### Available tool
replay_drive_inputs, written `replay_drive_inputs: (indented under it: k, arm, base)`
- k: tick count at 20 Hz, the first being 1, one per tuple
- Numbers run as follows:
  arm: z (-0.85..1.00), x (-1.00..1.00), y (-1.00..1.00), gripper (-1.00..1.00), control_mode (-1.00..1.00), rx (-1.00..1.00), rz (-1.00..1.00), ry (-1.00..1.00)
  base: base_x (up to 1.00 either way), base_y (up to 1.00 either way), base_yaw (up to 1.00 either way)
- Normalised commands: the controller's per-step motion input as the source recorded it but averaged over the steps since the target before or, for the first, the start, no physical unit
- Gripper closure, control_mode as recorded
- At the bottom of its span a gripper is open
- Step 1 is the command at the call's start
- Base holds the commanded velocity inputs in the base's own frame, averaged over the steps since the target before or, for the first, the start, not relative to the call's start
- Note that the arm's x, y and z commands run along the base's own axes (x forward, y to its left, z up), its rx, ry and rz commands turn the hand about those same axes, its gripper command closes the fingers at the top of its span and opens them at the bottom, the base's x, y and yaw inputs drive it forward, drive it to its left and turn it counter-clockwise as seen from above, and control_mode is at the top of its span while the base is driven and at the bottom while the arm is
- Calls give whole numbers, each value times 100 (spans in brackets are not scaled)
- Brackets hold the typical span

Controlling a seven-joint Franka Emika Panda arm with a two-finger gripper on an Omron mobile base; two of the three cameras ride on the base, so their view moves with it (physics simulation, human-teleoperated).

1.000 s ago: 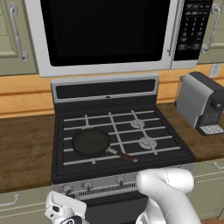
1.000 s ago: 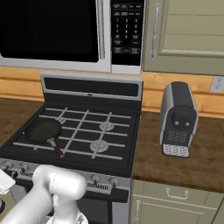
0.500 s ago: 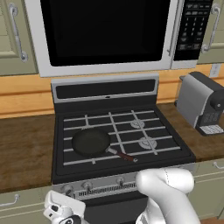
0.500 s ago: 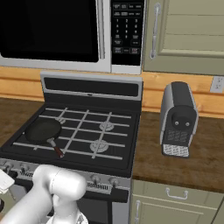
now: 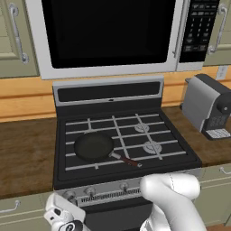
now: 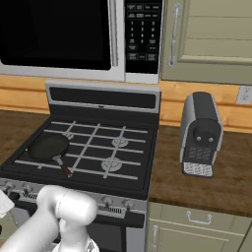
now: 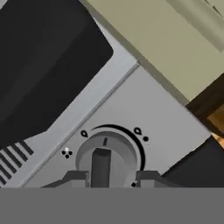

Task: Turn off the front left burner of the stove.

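The stove point(image 5: 173, 155) is a black gas range with pale grate bars and a silver knob strip point(image 5: 108, 188) along its front. A black frying pan point(image 5: 94, 146) sits on the near-left grate quarter and hides the front left burner. My gripper point(image 5: 63, 206) is low at the strip's left end. In the hand view it is open, and its finger tips point(image 7: 76, 178) straddle the round grey knob point(image 7: 105, 153), one on each side. The knob's dark bar points toward me. The stove point(image 6: 133, 165) and pan point(image 6: 48, 146) also appear from the right.
A big black-doored microwave point(image 5: 108, 31) hangs over the stove. A grey coffee machine point(image 5: 210, 106) stands on the wooden counter to the right. Two silvery burner caps point(image 5: 152, 147) lie in the stove's right half. The black oven door point(image 7: 39, 65) is below the strip.
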Motion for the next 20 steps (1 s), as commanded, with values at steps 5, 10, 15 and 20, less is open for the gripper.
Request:
replay_drive_inputs:
  k: [5, 10, 15, 20]
  arm:
    - [11, -2, -10, 100, -100, 50, -22, -6]
    - [13, -5, -8, 100, -100, 54, -23, -11]
    - [17, -2, -1, 100, -100, 58, -26, -11]
    - [16, -4, -1, 100, -100, 61, -28, -13]
  base:
    - [0, 0, 0]
    - [0, 0, 0]
    - [0, 0, 0]
    - [0, 0, 0]
